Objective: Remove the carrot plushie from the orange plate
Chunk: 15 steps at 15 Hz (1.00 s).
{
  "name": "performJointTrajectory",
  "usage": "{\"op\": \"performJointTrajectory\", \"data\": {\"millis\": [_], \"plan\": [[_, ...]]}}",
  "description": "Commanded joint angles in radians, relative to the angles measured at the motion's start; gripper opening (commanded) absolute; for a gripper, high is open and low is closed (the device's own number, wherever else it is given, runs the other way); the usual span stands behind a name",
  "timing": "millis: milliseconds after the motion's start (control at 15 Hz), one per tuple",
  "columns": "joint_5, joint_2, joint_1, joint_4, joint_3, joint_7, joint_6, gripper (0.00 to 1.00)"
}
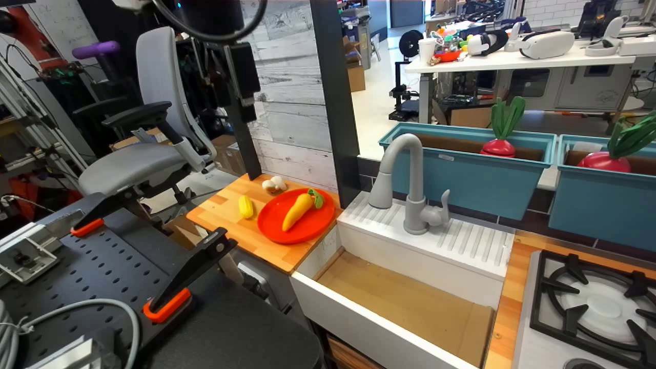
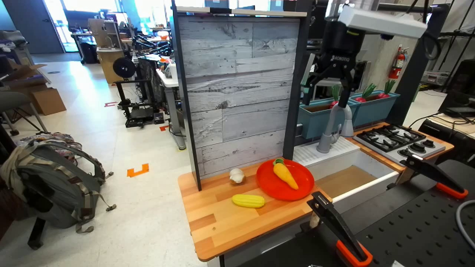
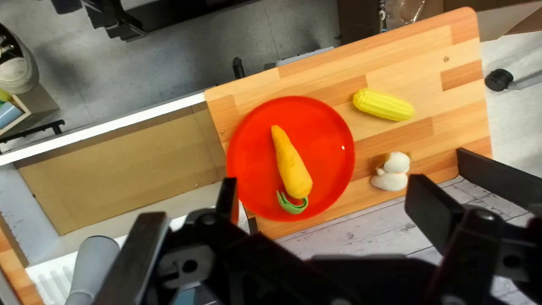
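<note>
The carrot plushie, yellow-orange with a green top, lies on the round red-orange plate. Both exterior views show the carrot plushie [image 1: 297, 212] [image 2: 285, 175] on the orange plate [image 1: 271, 225] [image 2: 266, 181]. In the wrist view the carrot plushie [image 3: 292, 165] lies near the middle of the orange plate [image 3: 326, 144], its green top toward the gripper's side. My gripper [image 2: 324, 100] is open and empty, high above the counter and apart from the plate. In the wrist view the gripper [image 3: 322, 188] has its fingers wide apart, with nothing between them. In an exterior view the gripper [image 1: 243, 87] shows only partly.
A yellow corn [image 3: 383, 104] and a white mushroom-like toy [image 3: 391, 171] lie on the wooden counter [image 2: 211, 218] beside the plate. A grey-white wooden panel [image 2: 237, 85] stands behind. The sink [image 1: 359, 315] and grey faucet [image 1: 414, 195] adjoin the counter. Black clamps [image 2: 337, 226] stand in front.
</note>
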Motion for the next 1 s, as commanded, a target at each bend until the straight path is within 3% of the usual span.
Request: {"op": "performJointTrajectory", "data": {"millis": [0,400,933], "plan": [[0.089,0.18,-0.026,0.134,0.022,-0.052,0.031,1.0],[0.052,0.418,-0.005,0.261,0.004,0.003,0.154,1.0],[-0.007,0.665,0.044,0.447,-0.042,0.098,0.143,1.0]]}}
